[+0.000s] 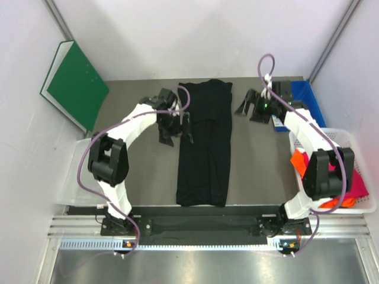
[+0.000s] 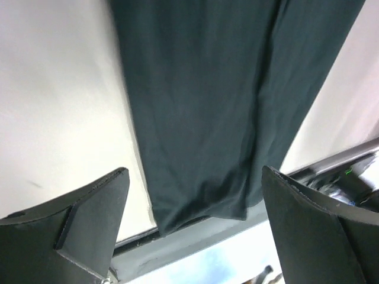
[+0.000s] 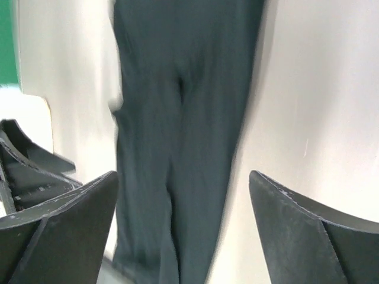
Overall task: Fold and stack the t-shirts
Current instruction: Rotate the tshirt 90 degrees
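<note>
A black t-shirt (image 1: 203, 145) lies in the middle of the table as a long narrow strip running from the far side to the front edge. My left gripper (image 1: 176, 131) is open just left of the strip's upper half, with nothing in it. In the left wrist view the shirt (image 2: 207, 89) lies below the open gripper (image 2: 195, 171). My right gripper (image 1: 250, 111) is open and empty to the right of the strip's far end. The right wrist view shows the same shirt (image 3: 183, 89) beyond the open gripper (image 3: 183, 174). An orange t-shirt (image 1: 299, 161) and a magenta one (image 1: 357, 186) lie in the basket.
A white lattice basket (image 1: 368, 204) stands at the right edge beside the right arm. A green board (image 1: 74, 83) leans at the back left. A blue object (image 1: 311, 97) sits at the back right. A pale bin (image 1: 71, 177) sits at the left edge.
</note>
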Robot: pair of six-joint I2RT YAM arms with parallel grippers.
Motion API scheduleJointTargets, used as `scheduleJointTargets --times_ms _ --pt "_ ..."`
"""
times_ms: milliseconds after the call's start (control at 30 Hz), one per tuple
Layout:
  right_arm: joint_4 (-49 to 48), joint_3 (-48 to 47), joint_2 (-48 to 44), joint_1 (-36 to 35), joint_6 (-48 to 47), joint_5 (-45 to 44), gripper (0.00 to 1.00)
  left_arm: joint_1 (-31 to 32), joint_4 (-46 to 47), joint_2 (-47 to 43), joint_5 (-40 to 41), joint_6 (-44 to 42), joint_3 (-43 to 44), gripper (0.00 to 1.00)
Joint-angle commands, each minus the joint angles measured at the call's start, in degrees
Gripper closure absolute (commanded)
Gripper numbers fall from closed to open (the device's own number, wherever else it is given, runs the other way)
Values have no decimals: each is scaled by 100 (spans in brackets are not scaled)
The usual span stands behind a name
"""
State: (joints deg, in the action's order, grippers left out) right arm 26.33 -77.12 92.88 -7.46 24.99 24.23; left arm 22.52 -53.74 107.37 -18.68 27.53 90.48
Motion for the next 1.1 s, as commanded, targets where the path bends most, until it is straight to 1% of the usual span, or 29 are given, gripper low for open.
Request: scheduleJointTargets --times_ms 0,33,67,133,167,200,267,333,400,533,633,900,1067 --pt "899 978 -480 -211 -100 582 15 410 143 -603 -92 -72 -1039 4" --pt "988 1250 -560 -351 -117 635 16 463 188 -708 -66 -55 -1215 4" --pt "1049 1383 -630 -413 -126 697 25 568 223 -883 -66 -37 -1547 4" --pt "1155 1786 -850 -649 -118 864 35 648 328 -1060 -92 15 -1839 4" --pt "1164 1928 -903 -738 -83 908 43 726 355 -1191 -153 33 -2093 4" --pt "1138 2060 -1025 -817 22 1013 44 771 381 -1253 -163 42 -2200 4" --pt "980 2508 -1166 -1116 198 1188 48 928 416 -1420 -163 86 -2454 4" --pt "735 2850 -1333 -1431 488 1268 48 1026 434 -1508 -145 147 -2587 4" --pt "532 3001 -1430 -1634 716 1347 48 1140 478 -1640 -154 252 -2780 3" --pt "479 3177 -1404 -2109 831 1348 48 1298 610 -1772 -171 428 -3070 3" --pt "487 3265 -1325 -2276 832 1374 48 1421 654 -1807 -136 543 -3132 4" --pt "505 3291 -790 -2725 692 1295 48 1518 707 -1966 -31 736 -3264 3" --pt "733 3046 -246 -3032 454 962 48 1518 707 -2097 31 824 -3370 3"
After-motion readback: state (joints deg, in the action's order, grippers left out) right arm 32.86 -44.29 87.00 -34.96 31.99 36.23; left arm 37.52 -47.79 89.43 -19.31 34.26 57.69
